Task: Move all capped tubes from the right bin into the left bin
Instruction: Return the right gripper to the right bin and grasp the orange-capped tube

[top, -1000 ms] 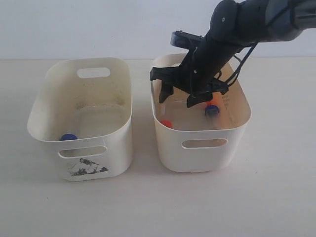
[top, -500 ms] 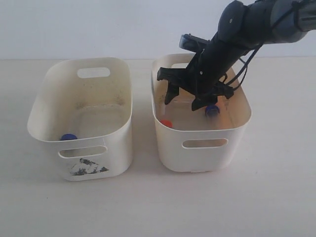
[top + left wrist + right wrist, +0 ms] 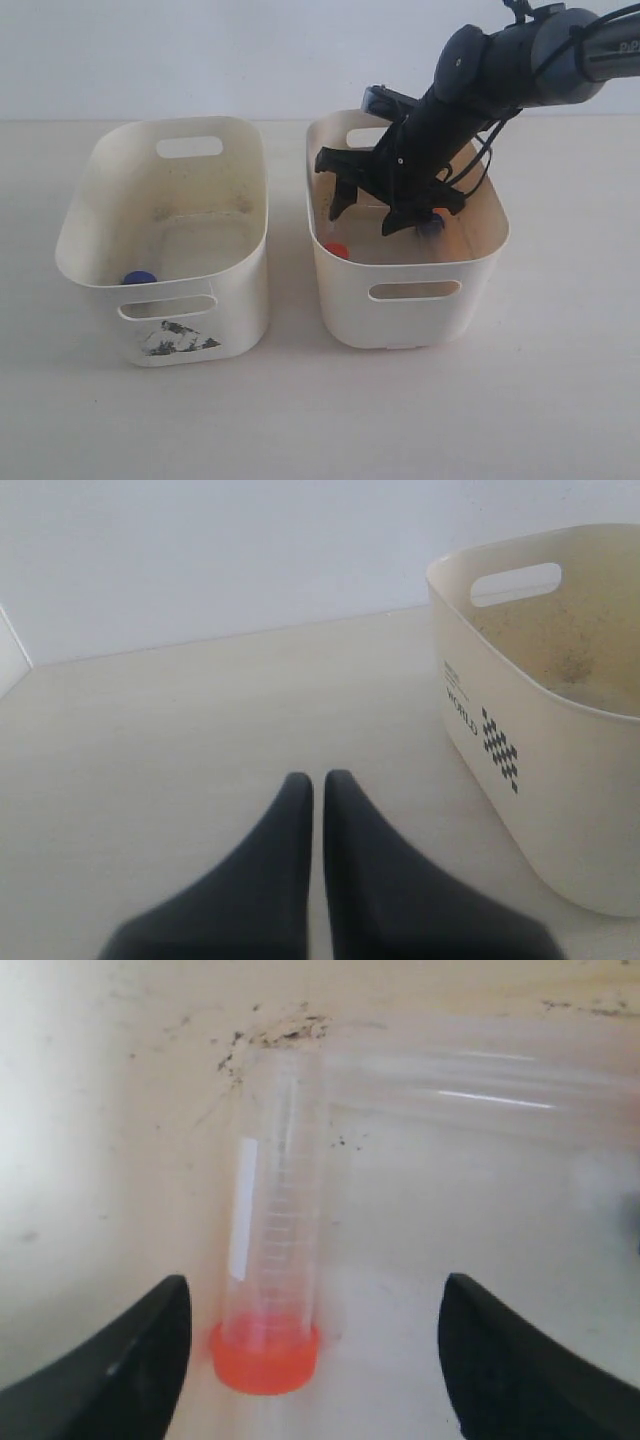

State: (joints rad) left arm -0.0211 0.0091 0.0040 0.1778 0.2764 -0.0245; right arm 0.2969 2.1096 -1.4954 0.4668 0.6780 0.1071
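My right tool (image 3: pixel 364 218) hangs wide open inside the right bin (image 3: pixel 480 262). The orange-capped tube (image 3: pixel 272 1230) lies between its jaws, long axis square to their closing line.

The right gripper (image 3: pixel 363 218) hangs inside the right bin (image 3: pixel 400 320), fingers (image 3: pixel 338 195) spread, near an orange-capped tube (image 3: pixel 336 250). The left bin (image 3: pixel 240 290) holds a blue-capped tube (image 3: pixel 139 278).

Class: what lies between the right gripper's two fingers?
An orange-capped tube on the right bin floor, its cap near one finger of the right gripper, as the right wrist view shows.
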